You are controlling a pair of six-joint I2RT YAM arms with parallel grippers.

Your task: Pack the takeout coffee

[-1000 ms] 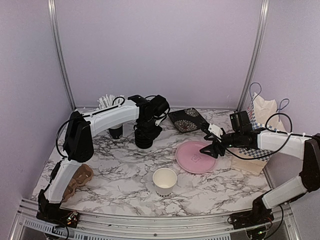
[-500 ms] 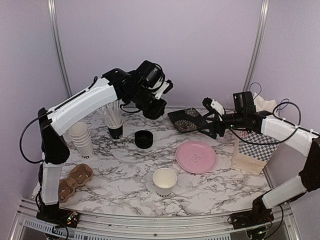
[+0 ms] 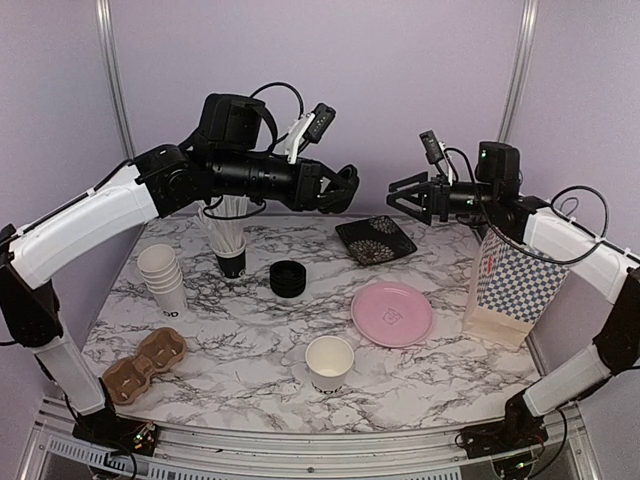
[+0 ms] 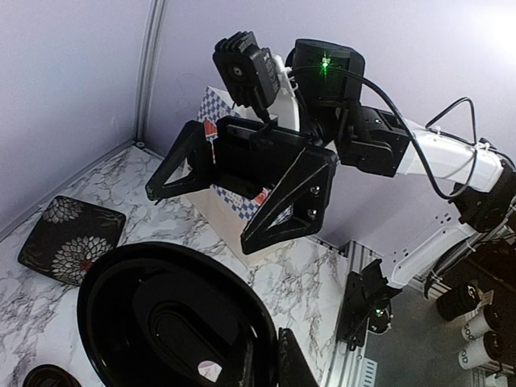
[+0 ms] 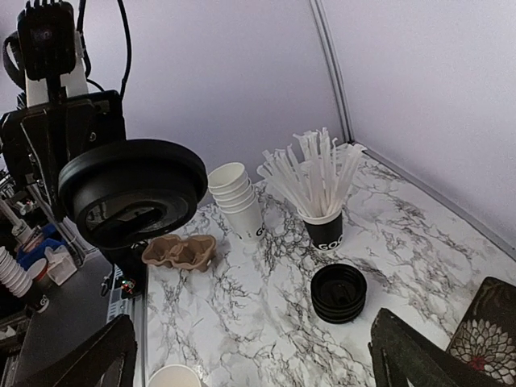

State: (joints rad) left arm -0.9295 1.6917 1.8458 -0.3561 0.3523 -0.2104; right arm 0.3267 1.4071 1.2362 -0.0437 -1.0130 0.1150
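A white paper cup (image 3: 329, 362) stands open near the table's front middle; its rim shows in the right wrist view (image 5: 172, 377). My left gripper (image 3: 336, 187) is raised high over the table's back, shut on a black lid (image 4: 165, 318), which also shows in the right wrist view (image 5: 133, 192). A stack of black lids (image 3: 288, 278) sits behind the cup and shows in the right wrist view (image 5: 339, 292). My right gripper (image 3: 408, 195) is open and empty, raised, facing the left gripper. A checkered paper bag (image 3: 508, 288) stands at the right. A brown cup carrier (image 3: 143, 364) lies at the front left.
A pink plate (image 3: 392, 312) lies right of the cup, and a dark floral plate (image 3: 376, 238) behind it. A stack of white cups (image 3: 163, 276) and a black cup of straws (image 3: 230, 248) stand at the back left. Purple walls enclose the table.
My left arm lifted from the lid stack with a lid and swung up and right. My right gripper rose from over the pink plate to face it.
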